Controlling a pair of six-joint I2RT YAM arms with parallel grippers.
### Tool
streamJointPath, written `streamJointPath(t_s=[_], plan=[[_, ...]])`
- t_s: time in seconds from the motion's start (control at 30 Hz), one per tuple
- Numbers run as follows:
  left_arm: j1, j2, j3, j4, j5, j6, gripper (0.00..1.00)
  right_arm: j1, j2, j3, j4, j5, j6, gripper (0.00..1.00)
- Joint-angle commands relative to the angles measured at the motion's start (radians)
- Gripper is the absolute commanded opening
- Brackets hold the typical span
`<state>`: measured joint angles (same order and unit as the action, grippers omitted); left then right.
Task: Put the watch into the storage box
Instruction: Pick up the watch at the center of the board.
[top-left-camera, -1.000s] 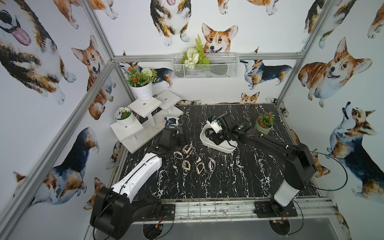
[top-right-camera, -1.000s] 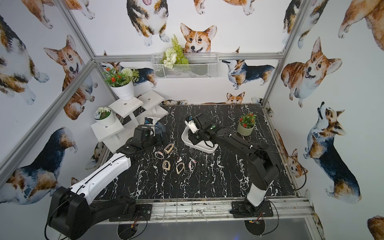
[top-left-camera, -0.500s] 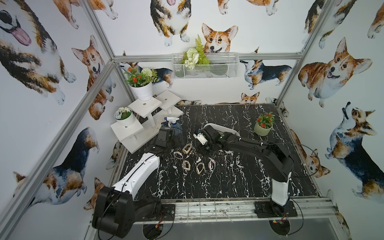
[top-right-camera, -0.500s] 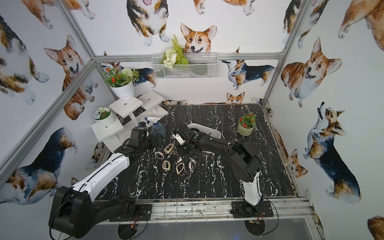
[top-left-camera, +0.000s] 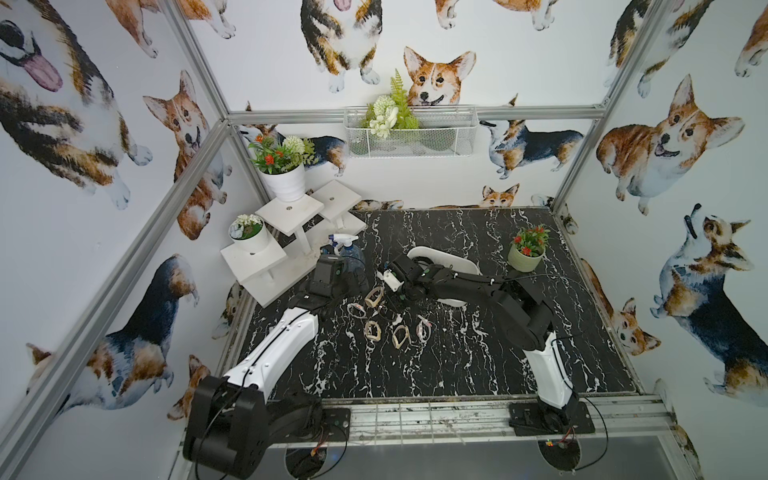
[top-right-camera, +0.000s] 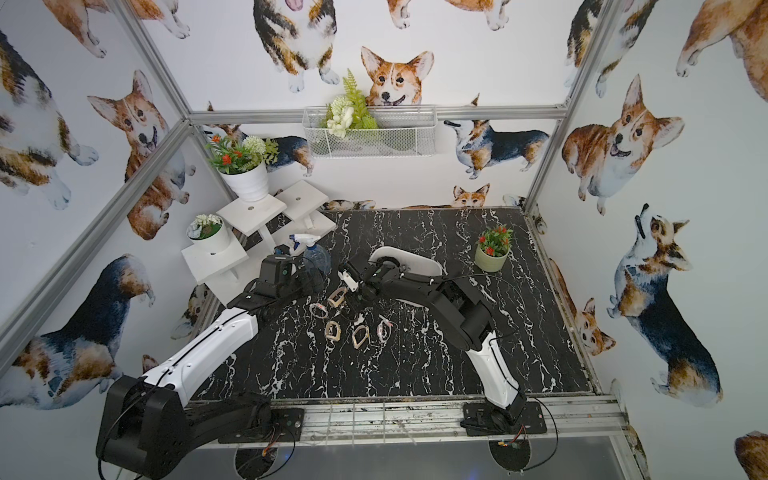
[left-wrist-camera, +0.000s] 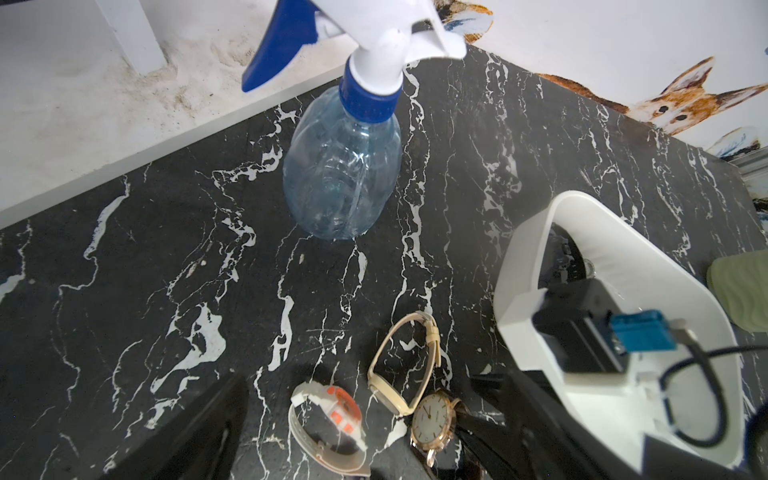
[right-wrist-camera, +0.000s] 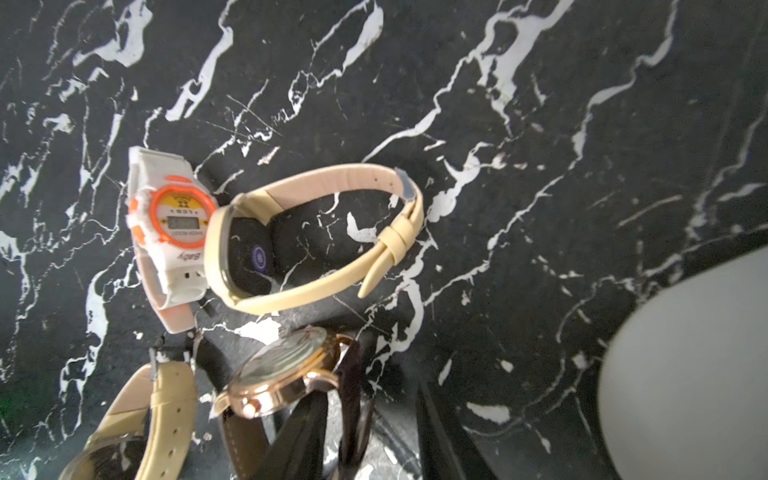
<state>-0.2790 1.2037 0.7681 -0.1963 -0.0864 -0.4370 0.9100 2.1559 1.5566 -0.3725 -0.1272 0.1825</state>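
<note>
Right gripper (right-wrist-camera: 370, 395) hangs low over the gold-cased watch (right-wrist-camera: 286, 370), a dark finger on each side of its brown strap. The jaws are fairly narrow, but I honestly can't tell if they're pinching it, since the tips run out of frame. The watch is tilted on the table (top-left-camera: 457, 365), just beside the storage box (top-left-camera: 440, 254), which the right arm half covers. Left gripper (top-left-camera: 353, 279) is spread wide and holding nothing, next to the spray bottle (top-left-camera: 347, 249).

worktop (right-wrist-camera: 540, 104): black marble-look, smooth, faintly scratched
storage box (left-wrist-camera: 519, 257): white plastic, matt
spray bottle (left-wrist-camera: 340, 178): clear glossy plastic
gold watch (right-wrist-camera: 282, 374): polished metal case, glass face
</note>
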Motion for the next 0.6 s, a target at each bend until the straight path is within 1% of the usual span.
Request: streamJointPath(t_s=[0.0, 0.07, 0.2, 0.27, 0.33, 0.57], plan=[[0.002, -0.004, -0.006, 0.029, 0.001, 0.004, 1.0, 0.005, 0.011, 0.01, -0.011, 0.001, -0.005, 0.37], [0.001, -0.006, -0.008, 0.031, 0.004, 0.004, 1.0, 0.007, 0.013, 0.009, -0.011, 0.001, -0.005, 0.3], [0.001, -0.009, -0.01, 0.031, 0.005, 0.003, 1.0, 0.009, 0.011, 0.005, -0.009, -0.002, -0.006, 0.1], [0.002, -0.012, -0.013, 0.031, 0.005, 0.003, 1.0, 0.009, 0.006, 0.004, -0.007, -0.004, -0.005, 0.04], [0.001, -0.015, -0.013, 0.031, 0.005, 0.003, 1.0, 0.008, -0.002, 0.004, -0.009, -0.008, -0.007, 0.0], [0.001, -0.023, -0.013, 0.038, 0.023, 0.01, 1.0, 0.009, -0.086, -0.03, 0.03, -0.048, -0.003, 0.0]])
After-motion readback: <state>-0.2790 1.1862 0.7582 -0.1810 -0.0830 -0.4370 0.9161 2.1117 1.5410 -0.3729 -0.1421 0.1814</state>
